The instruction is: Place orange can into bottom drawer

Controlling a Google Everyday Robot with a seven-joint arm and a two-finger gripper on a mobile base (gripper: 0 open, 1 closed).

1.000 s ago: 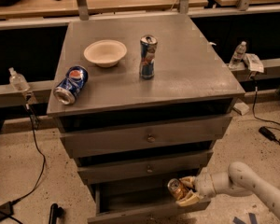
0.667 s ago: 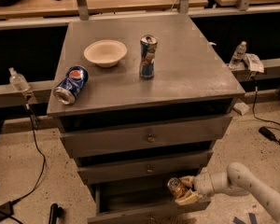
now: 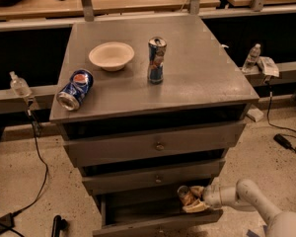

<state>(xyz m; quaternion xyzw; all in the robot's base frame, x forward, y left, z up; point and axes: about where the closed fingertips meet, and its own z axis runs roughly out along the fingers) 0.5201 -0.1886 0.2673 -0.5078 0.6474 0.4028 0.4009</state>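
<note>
The orange can [image 3: 185,195] is copper-coloured with a silver top. It sits between the pale fingers of my gripper [image 3: 193,199], over the right part of the open bottom drawer [image 3: 153,226]. The gripper is shut on the can and reaches in from the right on my white arm [image 3: 246,199]. The drawer is pulled out, with its dark inside showing under the middle drawer. The can's lower part is hidden behind the fingers.
On the cabinet top lie a blue Pepsi can [image 3: 74,90] on its side, a white bowl [image 3: 111,56] and an upright slim blue can [image 3: 157,59]. The bottom drawer sticks out further than the two upper ones. Cables [image 3: 37,147] and a black object [image 3: 58,226] lie on the floor.
The gripper with the can has shifted slightly left, further over the open drawer. Nothing on the cabinet top has moved.
</note>
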